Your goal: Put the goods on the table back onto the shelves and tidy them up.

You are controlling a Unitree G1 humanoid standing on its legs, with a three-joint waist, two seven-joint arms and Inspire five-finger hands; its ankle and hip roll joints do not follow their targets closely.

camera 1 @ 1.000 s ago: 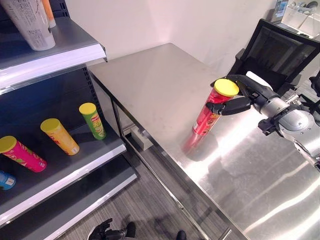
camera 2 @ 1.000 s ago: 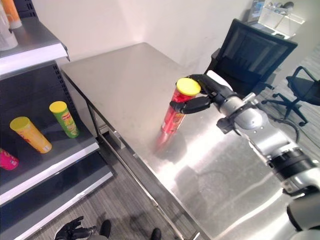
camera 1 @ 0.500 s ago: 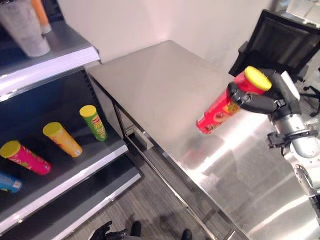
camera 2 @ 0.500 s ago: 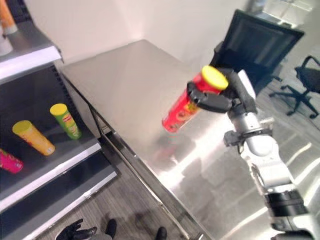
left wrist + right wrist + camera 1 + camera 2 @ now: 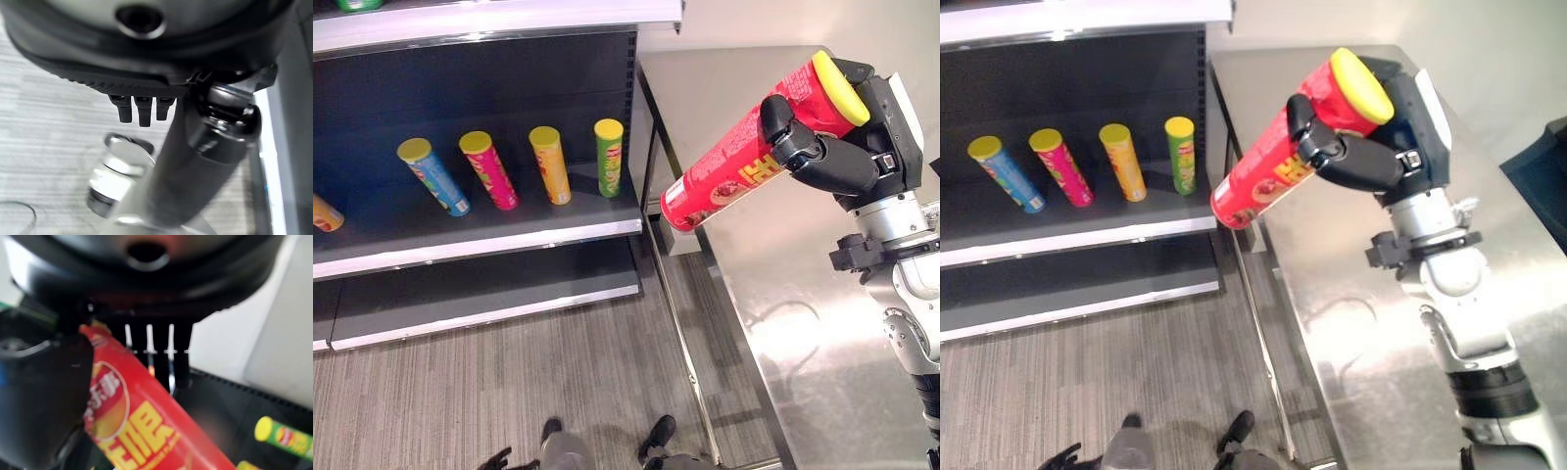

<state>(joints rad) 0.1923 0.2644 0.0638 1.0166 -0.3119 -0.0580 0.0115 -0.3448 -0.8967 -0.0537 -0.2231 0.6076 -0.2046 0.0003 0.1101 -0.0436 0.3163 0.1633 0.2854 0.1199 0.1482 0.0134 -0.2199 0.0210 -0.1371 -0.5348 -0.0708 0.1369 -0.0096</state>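
A: Nearest first: where is the can?

B: The red can is off the worktop, up in the right hand. The fingers and thumb are clenched round its upper part, just under the yellow lid.

A: And how does it lie?

B: Tilted. Its long axis runs from the lid, up by the hand, down to the base, which hangs past the worktop edge over the floor and aims toward the shelf.

A: So the base leads?

B: Yes. That is the relation that counts, I think: the base is the end nearest the shelf, with the hand behind the can on the far side from it.

A: What waits on the shelf?

B: A row of upright cans, lids up: blue, pink, orange, green. An orange can end sits at the far left edge. The green one is nearest the worktop, with bare shelf beside it.

A: The left hand?

B: It hangs low over the floor, well away; its fingers are spread open. The right hand is plainly the nearer one.
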